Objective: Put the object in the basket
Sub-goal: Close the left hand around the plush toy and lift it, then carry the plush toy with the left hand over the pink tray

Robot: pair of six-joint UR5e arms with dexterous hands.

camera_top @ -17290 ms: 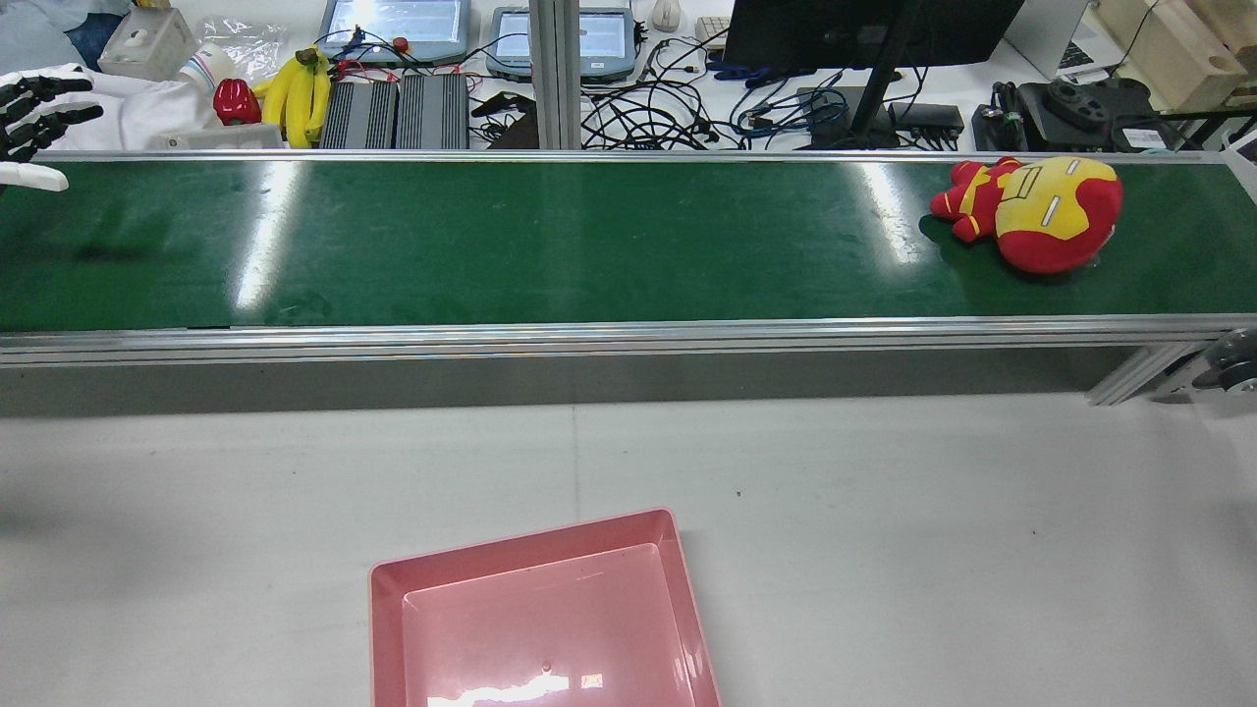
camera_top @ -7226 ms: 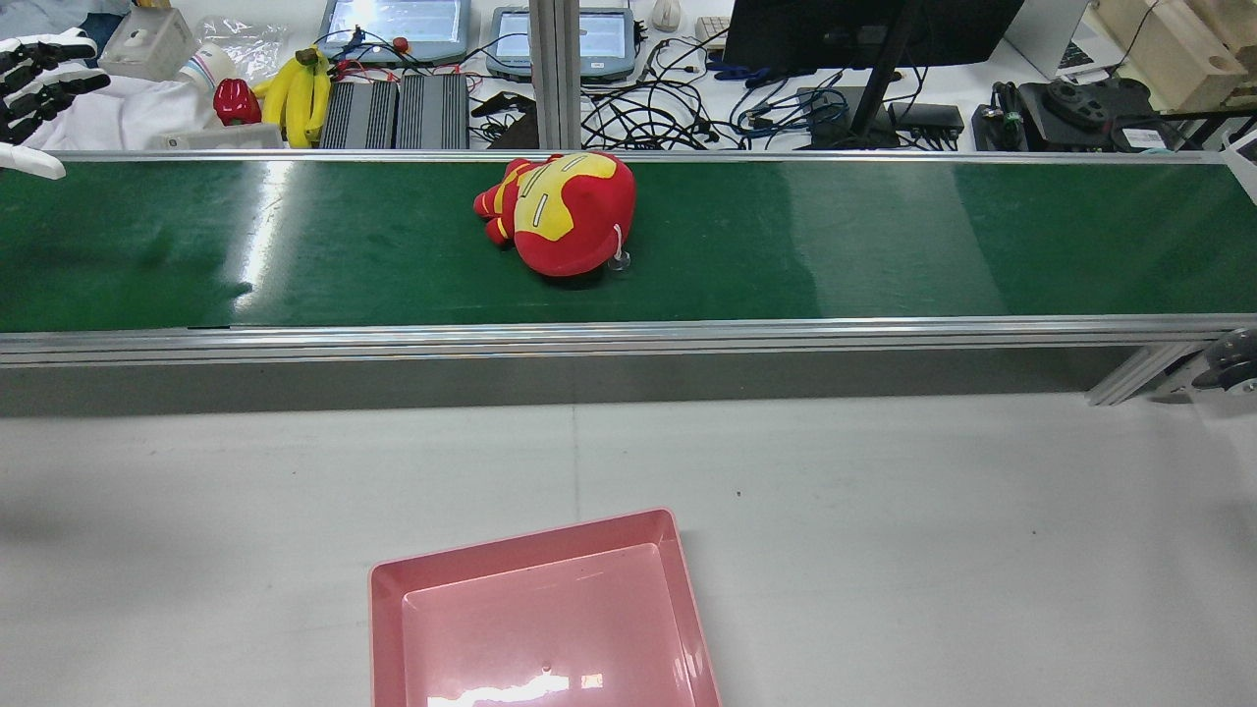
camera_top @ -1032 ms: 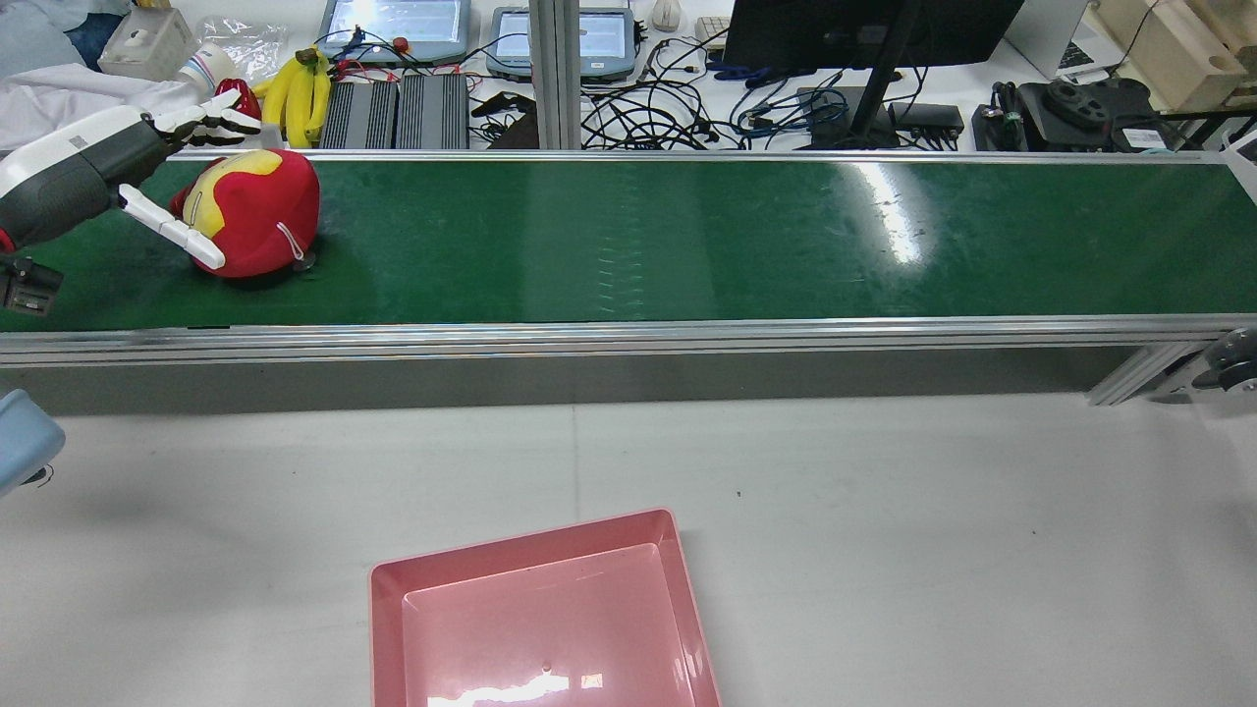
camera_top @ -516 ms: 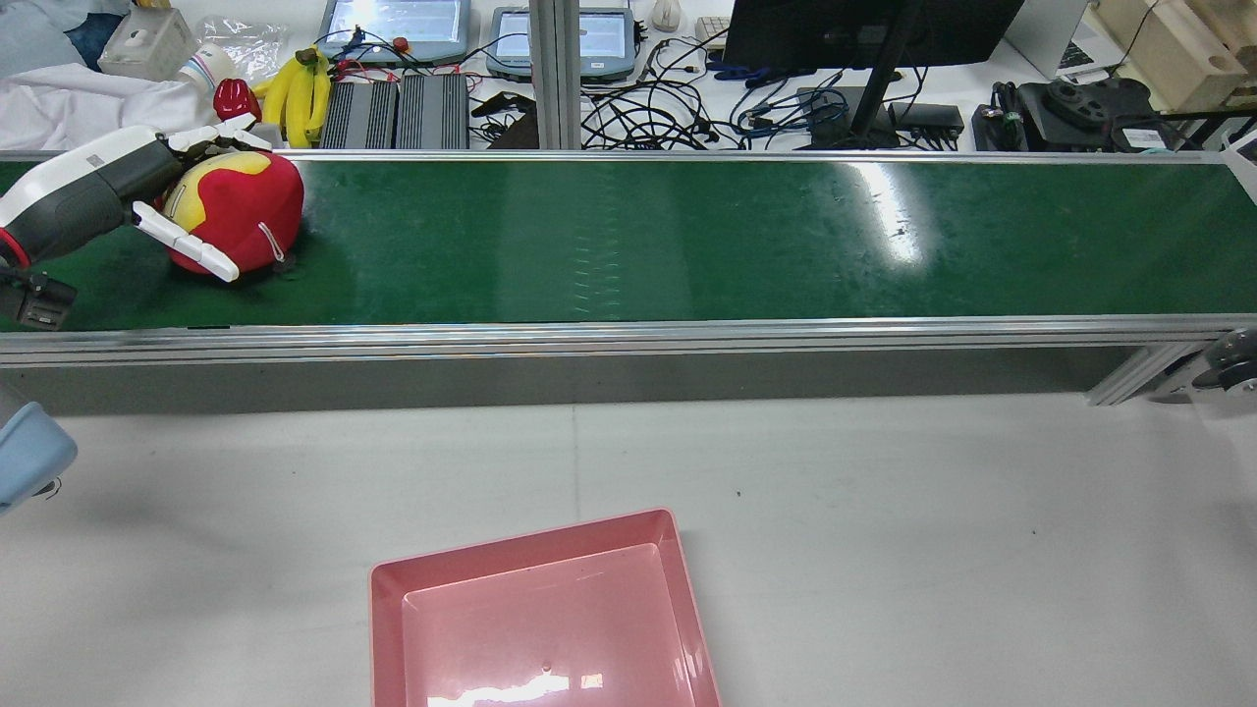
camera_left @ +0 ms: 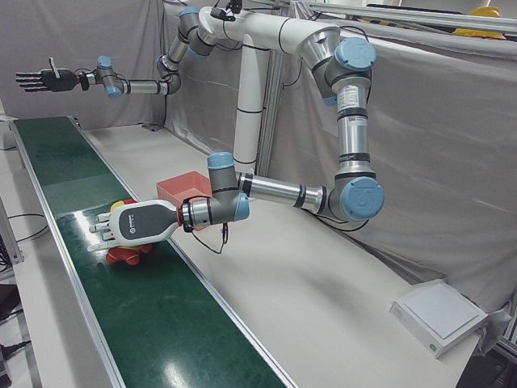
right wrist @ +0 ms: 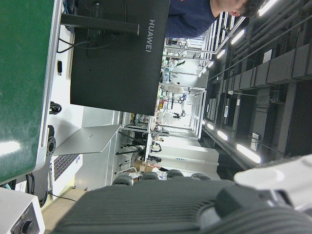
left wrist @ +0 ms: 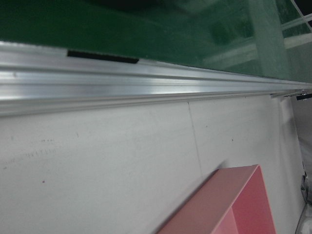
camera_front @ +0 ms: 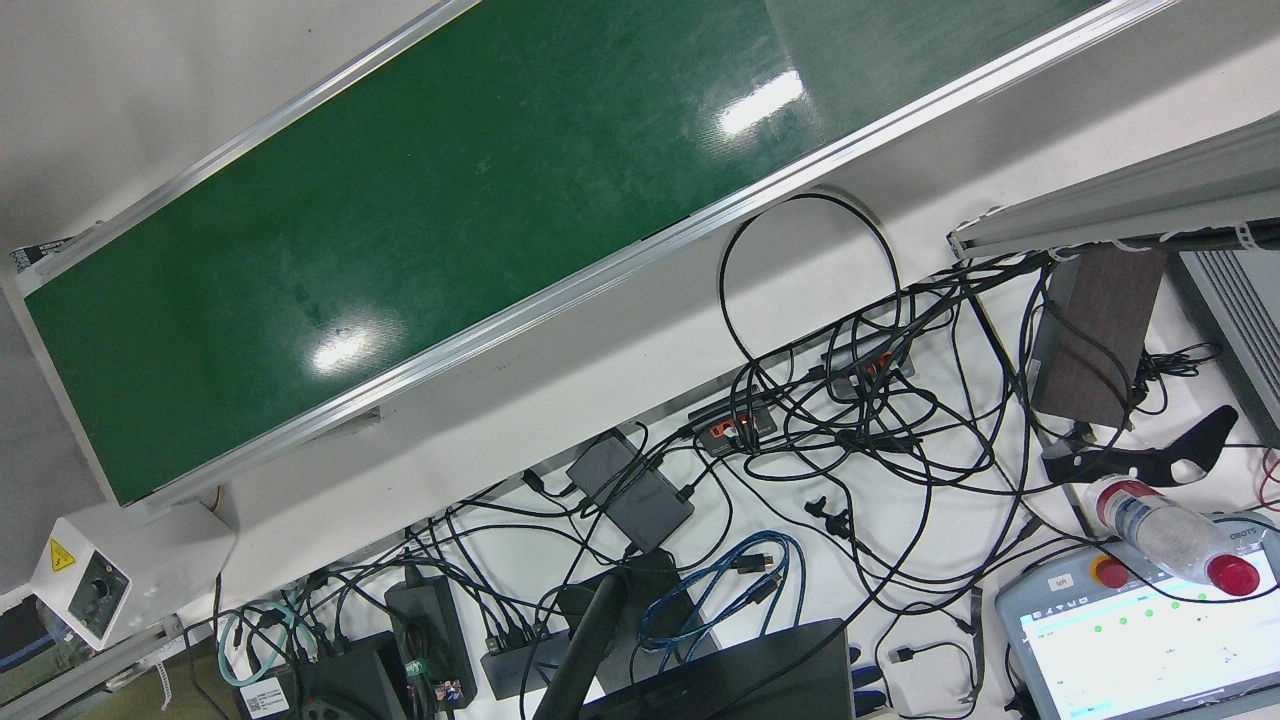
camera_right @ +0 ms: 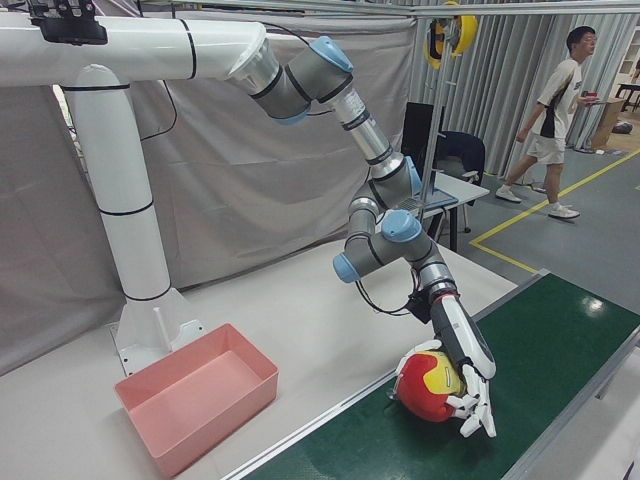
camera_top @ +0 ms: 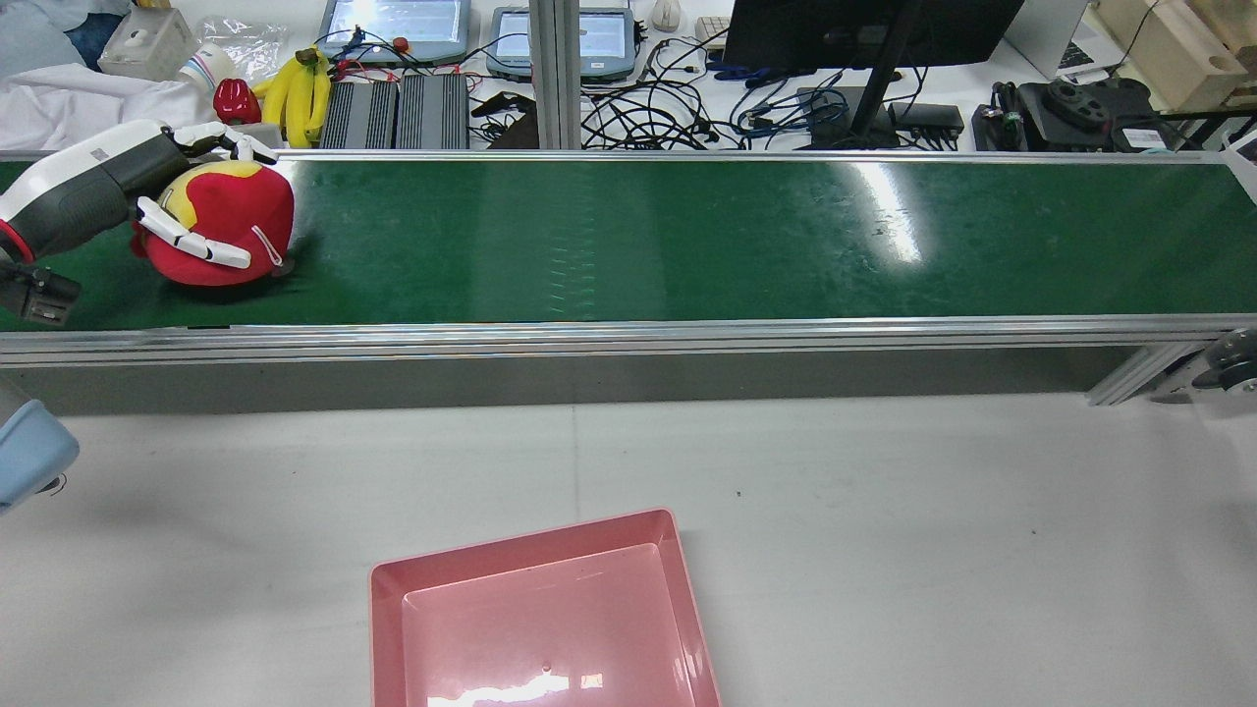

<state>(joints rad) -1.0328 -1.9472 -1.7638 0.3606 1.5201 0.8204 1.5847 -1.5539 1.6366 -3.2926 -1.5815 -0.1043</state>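
A red and yellow plush toy (camera_top: 231, 221) lies on the green conveyor belt (camera_top: 687, 245) at its left end. It also shows in the left-front view (camera_left: 125, 255) and the right-front view (camera_right: 428, 385). My left hand (camera_top: 98, 187) is cupped over it, thumb across its front and fingers over its back, spread and not closed tight. The toy rests on the belt. The pink basket (camera_top: 530, 545) stands on the white table, near the front centre. My right hand (camera_left: 40, 79) is open, held high over the belt's far end.
Bananas (camera_top: 300, 93), cables, tablets and a monitor crowd the bench behind the belt. An aluminium rail (camera_top: 628, 334) edges the belt on the table side. A white box (camera_left: 440, 311) lies at the table's corner. A person (camera_right: 550, 130) walks in the background.
The toy rode the belt from the right end to the left end. My left hand came down onto it, and its thumb and fingers have curled closer around it in the last second.
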